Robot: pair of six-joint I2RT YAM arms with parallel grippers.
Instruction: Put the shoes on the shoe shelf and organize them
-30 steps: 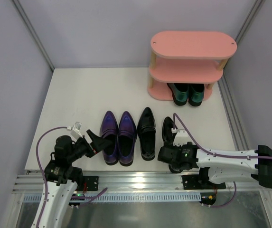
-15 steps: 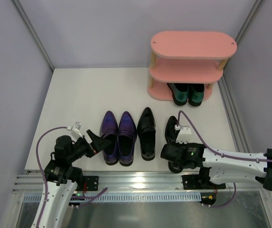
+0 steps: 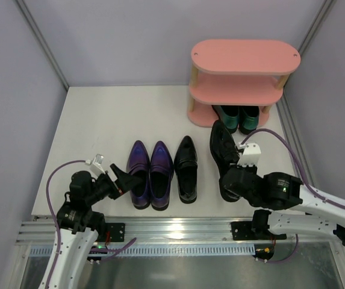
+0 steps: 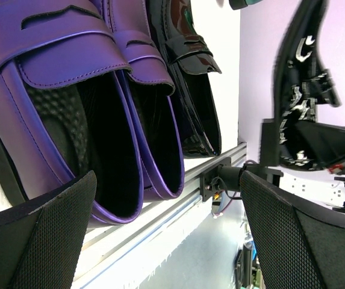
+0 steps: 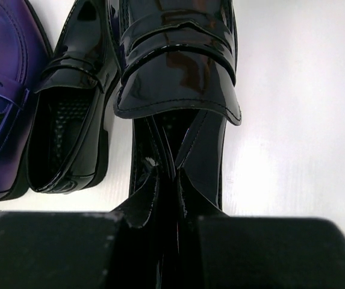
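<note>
My right gripper (image 3: 232, 179) (image 5: 167, 180) is shut on the pinched heel of a black shoe (image 3: 222, 147) (image 5: 178, 66) and holds it off the table, toe toward the pink shoe shelf (image 3: 244, 57). The other black shoe (image 3: 187, 167) (image 5: 70, 120) lies on the table beside the purple pair (image 3: 150, 174) (image 4: 58, 72). A dark green pair (image 3: 237, 118) stands on the shelf's bottom tier. My left gripper (image 3: 119, 180) (image 4: 169, 205) is open above the left side of the left purple shoe, holding nothing. In the left wrist view the lifted black shoe (image 4: 307, 78) hangs at the right.
The shelf's middle board (image 3: 235, 91) and top board show nothing on them. Pale lavender walls close in the table (image 3: 100, 120) on the left, back and right. A metal rail (image 3: 172, 232) runs along the near edge by the arm bases.
My right gripper closed on the black shoe's heel, lifted it off the table and carried it right and toward the shelf. The left arm stayed still.
</note>
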